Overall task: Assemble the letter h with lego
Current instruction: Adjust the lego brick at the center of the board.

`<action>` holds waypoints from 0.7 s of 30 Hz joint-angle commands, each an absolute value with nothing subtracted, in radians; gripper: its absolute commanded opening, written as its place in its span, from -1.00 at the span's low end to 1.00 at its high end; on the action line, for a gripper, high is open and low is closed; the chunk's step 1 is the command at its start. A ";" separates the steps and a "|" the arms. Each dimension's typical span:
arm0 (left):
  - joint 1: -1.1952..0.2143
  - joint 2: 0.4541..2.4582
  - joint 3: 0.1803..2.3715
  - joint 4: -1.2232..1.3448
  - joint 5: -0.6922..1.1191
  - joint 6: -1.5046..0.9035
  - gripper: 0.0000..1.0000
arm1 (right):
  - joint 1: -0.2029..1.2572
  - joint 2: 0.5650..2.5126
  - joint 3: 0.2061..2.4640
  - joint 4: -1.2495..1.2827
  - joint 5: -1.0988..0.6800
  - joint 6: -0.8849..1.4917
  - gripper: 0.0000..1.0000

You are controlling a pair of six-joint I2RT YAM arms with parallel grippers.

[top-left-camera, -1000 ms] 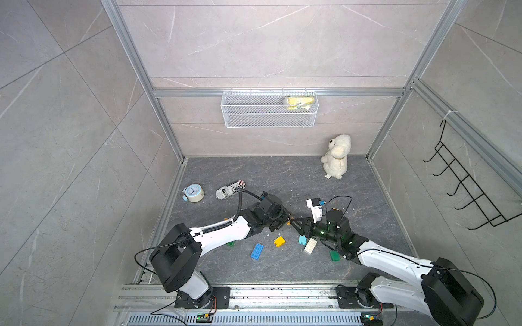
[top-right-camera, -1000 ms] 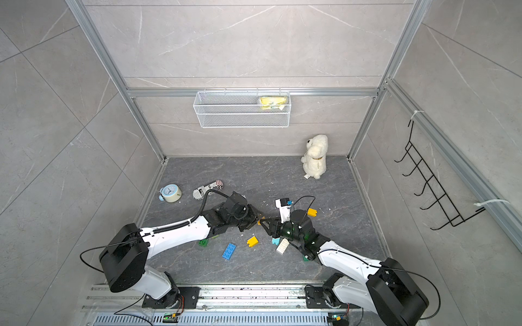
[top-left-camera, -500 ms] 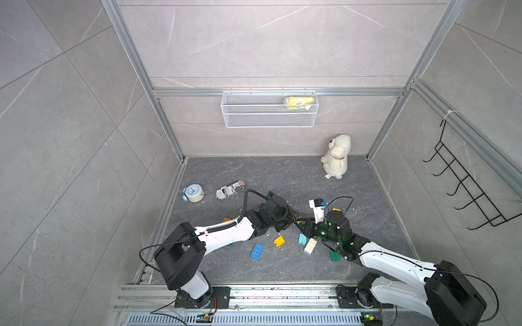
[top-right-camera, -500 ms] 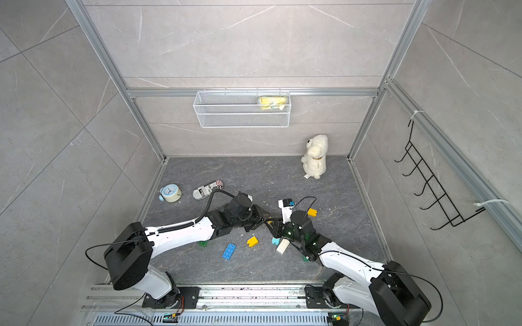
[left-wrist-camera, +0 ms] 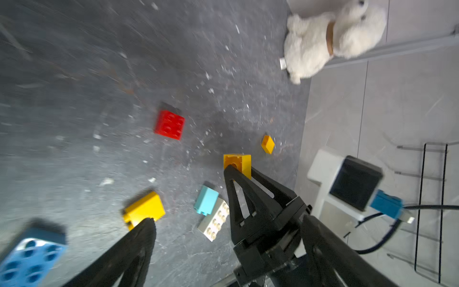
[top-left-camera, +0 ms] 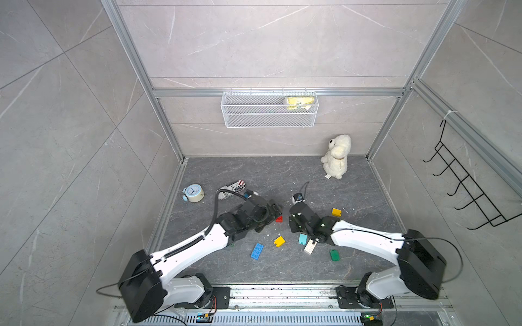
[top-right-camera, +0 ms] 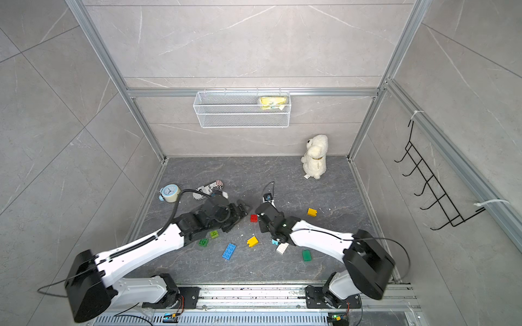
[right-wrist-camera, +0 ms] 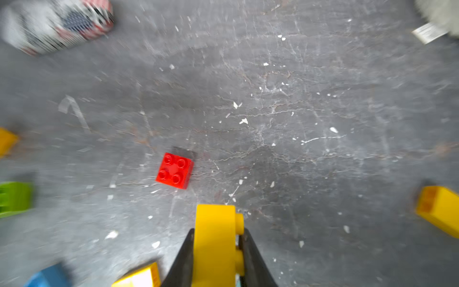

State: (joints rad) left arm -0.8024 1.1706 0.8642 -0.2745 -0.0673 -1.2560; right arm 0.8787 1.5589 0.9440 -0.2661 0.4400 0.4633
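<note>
Clamps a yellow brick [right-wrist-camera: 213, 248] between the two fingers [right-wrist-camera: 182, 261] of the right end effector [right-wrist-camera: 217, 231], brick on edge, studs turned toward one finger. Spreads the left end effector [top-right-camera: 243, 209] wide, nothing between its fingers [left-wrist-camera: 142, 236]. Points both end effectors at each other, tips near but apart, low over the counter [top-left-camera: 282, 175]. Leaves a red brick [top-right-camera: 253, 218] lying studs-up on the counter between them, just ahead of the right end effector's tips, untouched. Stretches the left arm [top-left-camera: 195, 248] and right arm [top-left-camera: 367, 240] low from the rail [top-left-camera: 282, 295] at the near edge, white forearms converging, wrists bent inward. Leaves loose behind the right end effector, by its wrist, a light blue brick [top-left-camera: 302, 238] just beside a white brick [top-left-camera: 310, 247]; further back between the arms, a second yellow brick [top-left-camera: 279, 241] and a blue brick [top-left-camera: 257, 251]; beside the right forearm, a green oblong brick [top-left-camera: 334, 255]; on the wrist's far side, a third yellow brick [top-left-camera: 336, 212]. Leaves a lime brick [top-right-camera: 214, 233] and a green square brick [top-right-camera: 203, 242] beside the left forearm, behind the left end effector.
</note>
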 commanded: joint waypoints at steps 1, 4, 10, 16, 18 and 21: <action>-0.723 1.058 0.786 -0.450 -0.129 -1.217 0.91 | 0.893 1.700 1.077 -0.559 0.647 0.438 -0.89; -0.660 0.960 0.733 -0.492 -0.117 -1.205 0.90 | 0.894 1.827 1.195 -0.648 0.686 0.436 -0.81; -0.600 0.849 0.694 -0.555 -0.093 -1.177 0.93 | 0.890 2.069 1.454 -0.845 0.739 0.382 -0.69; -0.581 0.811 0.684 -0.582 -0.078 -1.158 0.95 | 0.870 2.171 1.564 -0.918 0.746 0.343 -0.61; -0.576 0.810 0.680 -0.579 -0.069 -1.157 0.95 | 0.866 2.210 1.610 -0.951 0.741 0.331 -0.54; -0.572 0.813 0.676 -0.571 -0.051 -1.155 0.96 | 0.865 2.266 1.673 -0.997 0.729 0.312 -0.43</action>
State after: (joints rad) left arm -0.5800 0.8200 0.6788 -0.5545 -0.0803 -1.1824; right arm 0.8646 2.2185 1.6211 -0.9039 0.7200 0.3412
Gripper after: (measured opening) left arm 0.978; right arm 0.276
